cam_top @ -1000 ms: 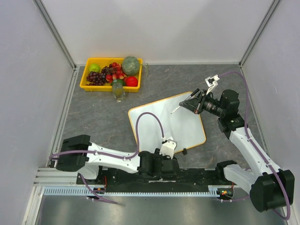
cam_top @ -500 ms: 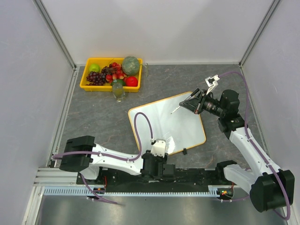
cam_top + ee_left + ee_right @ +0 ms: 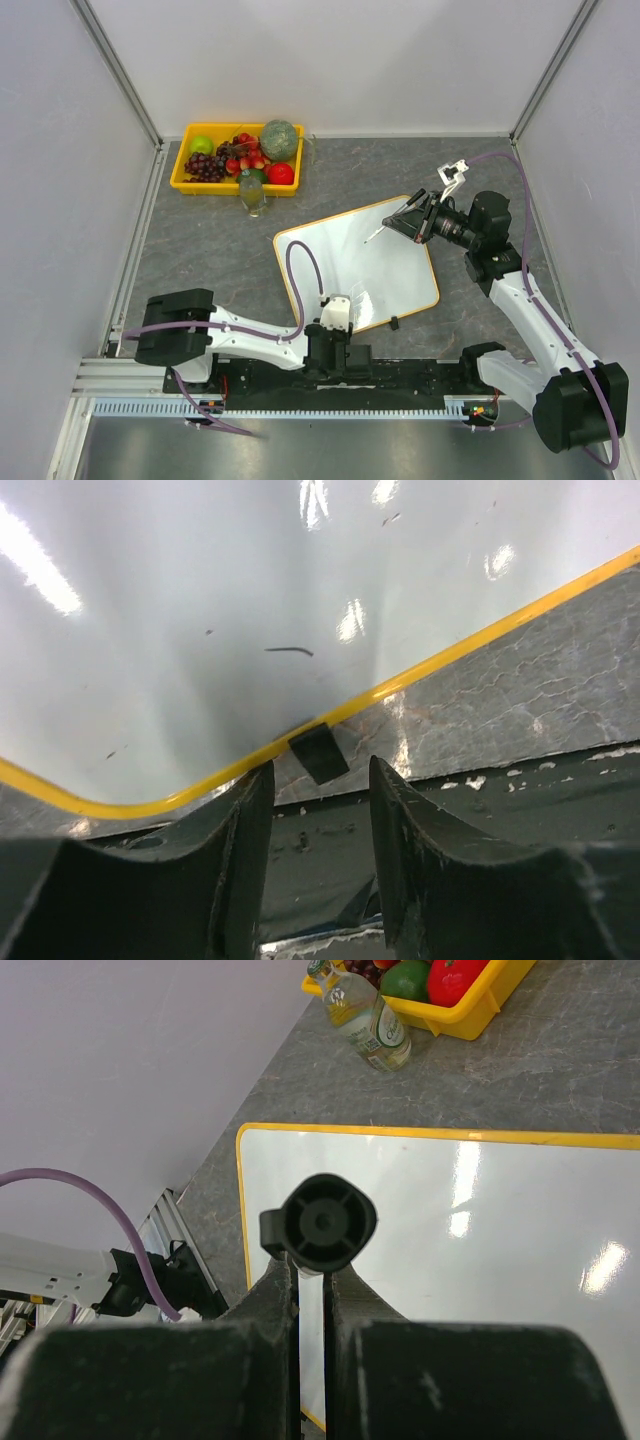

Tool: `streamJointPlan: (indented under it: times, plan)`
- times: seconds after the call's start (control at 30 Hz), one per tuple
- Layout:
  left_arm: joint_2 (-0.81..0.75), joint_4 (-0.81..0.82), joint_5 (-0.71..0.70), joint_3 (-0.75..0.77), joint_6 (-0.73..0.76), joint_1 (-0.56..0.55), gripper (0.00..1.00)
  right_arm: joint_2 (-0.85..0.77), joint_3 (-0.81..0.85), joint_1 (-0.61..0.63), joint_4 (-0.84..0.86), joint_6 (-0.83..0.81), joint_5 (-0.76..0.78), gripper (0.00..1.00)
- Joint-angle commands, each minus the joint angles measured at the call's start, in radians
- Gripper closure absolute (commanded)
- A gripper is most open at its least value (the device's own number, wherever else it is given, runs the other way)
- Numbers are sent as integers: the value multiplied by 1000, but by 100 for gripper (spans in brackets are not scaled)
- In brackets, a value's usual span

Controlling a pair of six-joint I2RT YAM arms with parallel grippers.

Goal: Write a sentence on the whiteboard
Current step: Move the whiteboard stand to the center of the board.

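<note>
The whiteboard [image 3: 360, 265], white with a thin yellow frame, lies tilted in the middle of the table. The sentence is out of view; in the left wrist view the whiteboard [image 3: 200, 600] carries only a short dark stroke [image 3: 290, 651]. My left gripper [image 3: 320, 780] sits low at the board's near edge, jaws apart and empty, with a black clip [image 3: 318, 753] just ahead of them. My right gripper [image 3: 410, 215] hovers over the board's far right corner, shut on a black marker [image 3: 318, 1223]. The marker [image 3: 385, 228] points down and left over the board.
A yellow tray [image 3: 183, 181] of fruit stands at the back left, with a small glass bottle [image 3: 253, 195] just in front of it. The black clip [image 3: 395, 322] sits on the board's near edge. Walls close in the table on three sides.
My left gripper has slid left along the board's near edge and its jaws have narrowed. The right arm and the marker have not moved.
</note>
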Motion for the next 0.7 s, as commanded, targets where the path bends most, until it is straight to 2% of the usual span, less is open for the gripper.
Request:
streamJointPlan:
  times: [0.0, 0.33, 0.67]
  plan:
    - [42, 123, -52, -10, 64, 17, 52, -18, 15, -5, 15, -9, -11, 100]
    - [100, 167, -51, 15, 109, 40, 59, -16, 15, -3, 18, -9, -11, 100]
    - [92, 323, -11, -8, 311, 133, 63, -12, 13, -3, 18, -9, -8, 100]
